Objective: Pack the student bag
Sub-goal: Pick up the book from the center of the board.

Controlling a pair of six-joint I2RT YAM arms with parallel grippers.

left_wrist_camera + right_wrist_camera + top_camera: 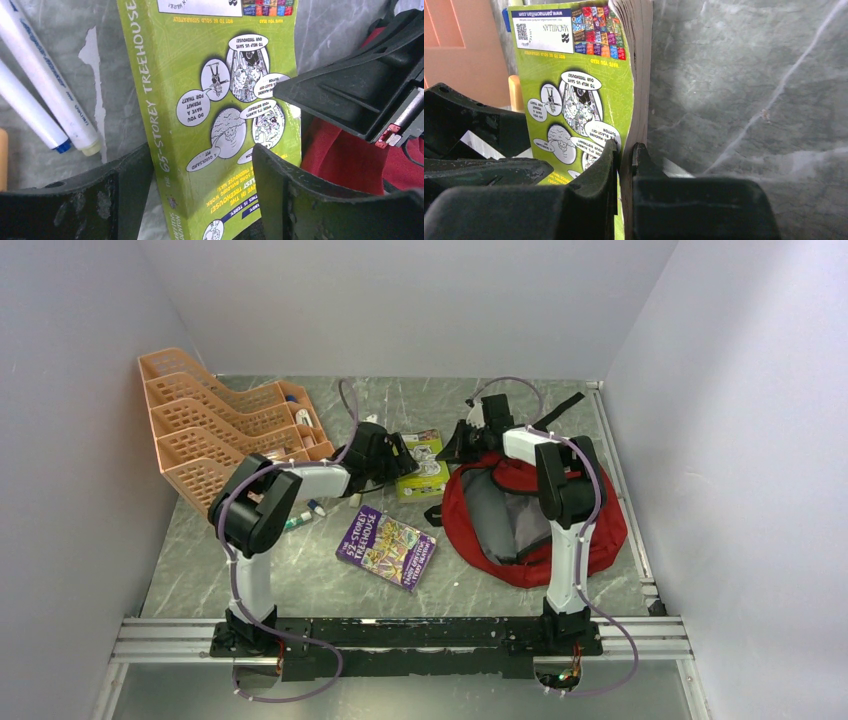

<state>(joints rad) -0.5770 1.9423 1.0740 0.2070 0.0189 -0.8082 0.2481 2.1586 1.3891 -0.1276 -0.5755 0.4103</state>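
The student bag (520,525) is a red backpack lying open at the right, its grey lining showing. A green paperback (422,468) lies just left of it. My right gripper (625,146) is shut on the green paperback's (574,65) page edge, one finger on the cover and one behind it; it reaches in over the bag's top (458,443). My left gripper (201,150) stands open at the book's (200,75) spine end. Its left finger sits beside the spine and its right finger over the cover. In the top view this gripper (398,455) is at the book's left side.
A purple paperback (387,547) lies flat in front of the green one. An orange tray rack (215,430) stands at the back left. Two white markers (50,95) lie left of the book's spine. Grey walls close in on three sides.
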